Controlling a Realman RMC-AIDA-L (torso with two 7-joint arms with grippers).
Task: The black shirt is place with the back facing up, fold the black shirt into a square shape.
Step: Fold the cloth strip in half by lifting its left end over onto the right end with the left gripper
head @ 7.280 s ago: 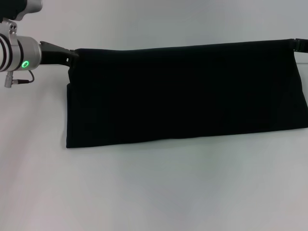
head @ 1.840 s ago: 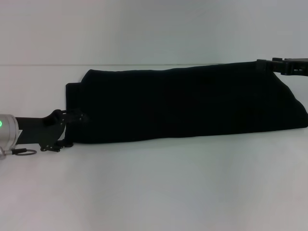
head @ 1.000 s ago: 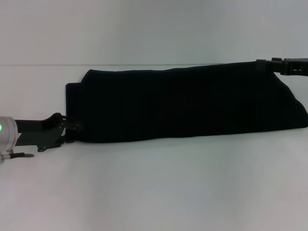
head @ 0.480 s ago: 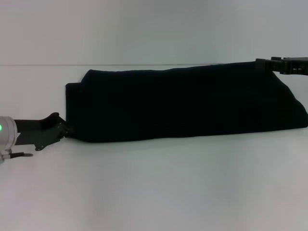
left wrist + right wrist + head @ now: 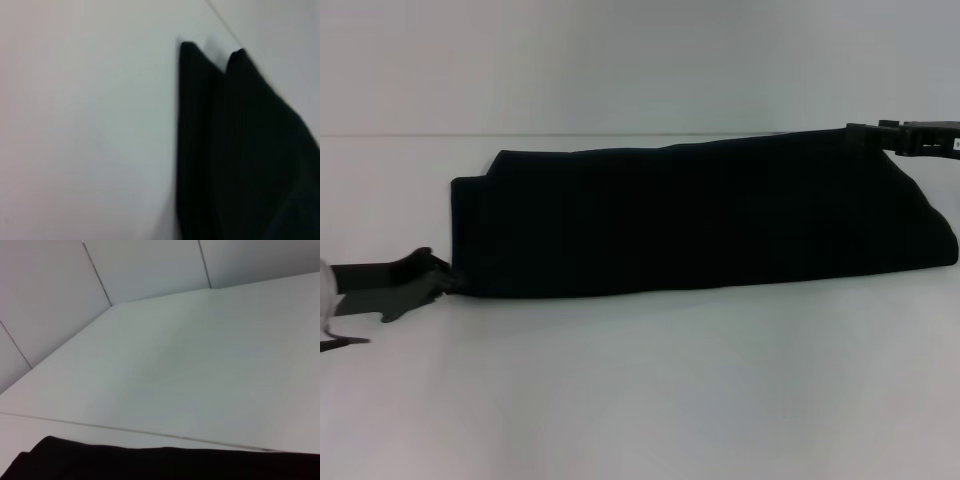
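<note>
The black shirt (image 5: 700, 220) lies on the white table (image 5: 640, 400) as a long folded band running left to right, plain side up. My left gripper (image 5: 448, 282) sits low at the band's near left corner, shut, its tips pinching the cloth edge. My right gripper (image 5: 868, 130) is part open at the shirt's far right corner and holds nothing. The left wrist view shows the layered shirt (image 5: 240, 150) end from close by. Along one edge of the right wrist view, a strip of the shirt (image 5: 150, 462) is visible.
Bare white tabletop (image 5: 640, 400) stretches in front of the shirt and to its left. A pale wall (image 5: 620, 60) rises behind the table's back edge. The shirt's right end reaches the picture's right border.
The shirt was folded from a wide panel into a narrower band. In the last second my left gripper closed on the shirt and pulled it slightly to the left; the right gripper stayed put.
</note>
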